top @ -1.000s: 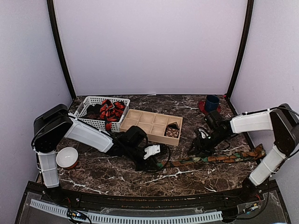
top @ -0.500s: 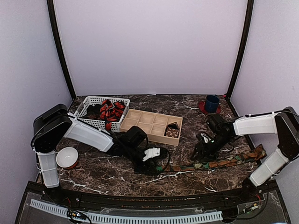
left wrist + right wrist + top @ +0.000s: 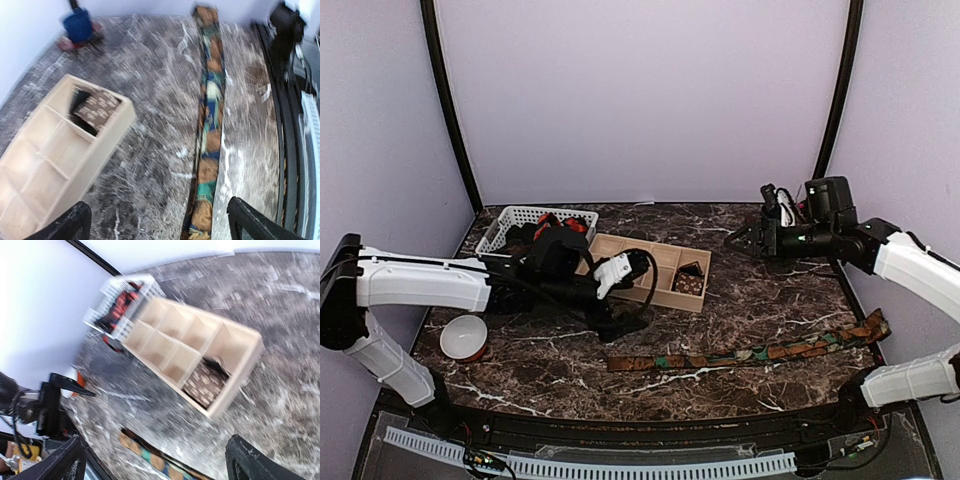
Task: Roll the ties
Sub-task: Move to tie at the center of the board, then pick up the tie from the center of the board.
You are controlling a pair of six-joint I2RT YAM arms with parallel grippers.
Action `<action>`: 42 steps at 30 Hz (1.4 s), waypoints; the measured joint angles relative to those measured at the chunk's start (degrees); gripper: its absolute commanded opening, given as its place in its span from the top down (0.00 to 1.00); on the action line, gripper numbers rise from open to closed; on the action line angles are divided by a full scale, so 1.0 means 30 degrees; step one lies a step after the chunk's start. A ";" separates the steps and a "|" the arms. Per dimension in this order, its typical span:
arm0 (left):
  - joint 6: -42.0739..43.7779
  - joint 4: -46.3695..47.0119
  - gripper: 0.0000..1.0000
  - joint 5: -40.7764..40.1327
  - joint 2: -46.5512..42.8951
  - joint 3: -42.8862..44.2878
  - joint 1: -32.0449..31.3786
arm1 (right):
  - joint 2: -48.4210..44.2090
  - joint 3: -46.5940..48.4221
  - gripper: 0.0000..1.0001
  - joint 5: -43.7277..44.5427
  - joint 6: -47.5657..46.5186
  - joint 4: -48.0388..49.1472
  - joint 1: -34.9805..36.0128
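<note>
A brown-orange tie with green patches lies stretched out flat along the front of the table, held by neither gripper. It shows as a long strip in the left wrist view and as one end in the right wrist view. A rolled brown dotted tie sits in a corner compartment of the wooden tray. Red-and-black ties fill the white basket. My left gripper hovers open in front of the tray. My right gripper is open, raised at the back right.
A white bowl with a red rim stands at the front left. A blue cup on a red saucer sits at the back right, hidden behind the right gripper from above. Black cables loop beside the left wrist.
Both grippers have opened and left the tie. The left one pulled back toward the tray; the right one rose to the back right. The tie now lies flat.
</note>
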 measured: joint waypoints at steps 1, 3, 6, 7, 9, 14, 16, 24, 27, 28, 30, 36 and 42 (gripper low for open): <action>-0.0721 0.0699 0.01 -0.0474 -0.0947 -0.0714 0.0000 | -0.0801 -0.0430 0.03 -0.0131 0.0291 0.0976 -0.0102; -0.1938 0.1239 0.01 -0.0911 -0.2142 -0.1807 0.0007 | -0.1479 -0.1392 0.02 -0.1093 0.1035 0.2841 -0.0401; -0.3155 0.1056 0.01 -0.0627 -0.1982 -0.2346 0.0015 | -0.0189 -0.1792 0.03 -0.2951 0.1909 0.4408 -0.0481; -0.3461 0.1239 0.01 -0.0532 -0.2142 -0.3053 0.0029 | 0.0765 -0.1792 0.03 -0.3315 0.2076 0.4801 -0.0233; -0.3861 0.1479 0.01 -0.0627 -0.3206 -0.5151 0.0029 | 0.2499 -0.2047 0.03 -0.3934 0.2448 0.5217 0.0605; -0.3614 0.0882 0.03 -0.1319 -0.5173 -0.7898 0.0029 | 0.4976 -0.2900 0.03 -0.5042 0.3002 0.6921 0.2543; -0.3242 0.0991 0.06 -0.1144 -0.5056 -0.8153 0.0029 | 0.5836 -0.2849 0.03 -0.5151 0.3075 0.7453 0.3155; -0.0903 0.1486 0.14 0.0590 -0.1049 -0.7519 0.0029 | 1.0695 -0.0656 0.03 -0.5537 0.3220 0.7446 0.6462; -0.0117 0.1953 0.18 0.1107 -0.0568 -0.7519 0.0029 | 1.1985 0.0073 0.03 -0.5559 0.3235 0.7278 0.7111; 0.0124 0.2186 0.19 0.1260 -0.0525 -0.7519 0.0029 | 1.2269 0.0240 0.03 -0.5559 0.3235 0.7227 0.7293; 0.0430 0.2761 0.20 0.1552 -0.0444 -0.7519 0.0029 | 1.2713 0.0568 0.03 -0.5552 0.3271 0.7162 0.7635; 0.0816 0.4430 0.27 0.2062 -0.0138 -0.7781 0.0117 | 1.3398 0.1712 0.03 -0.5566 0.3293 0.6200 0.8473; 0.0976 0.5173 0.27 0.2433 -0.0138 -0.8473 0.0328 | 1.2480 0.1836 0.03 -0.5603 0.3330 0.5435 0.8531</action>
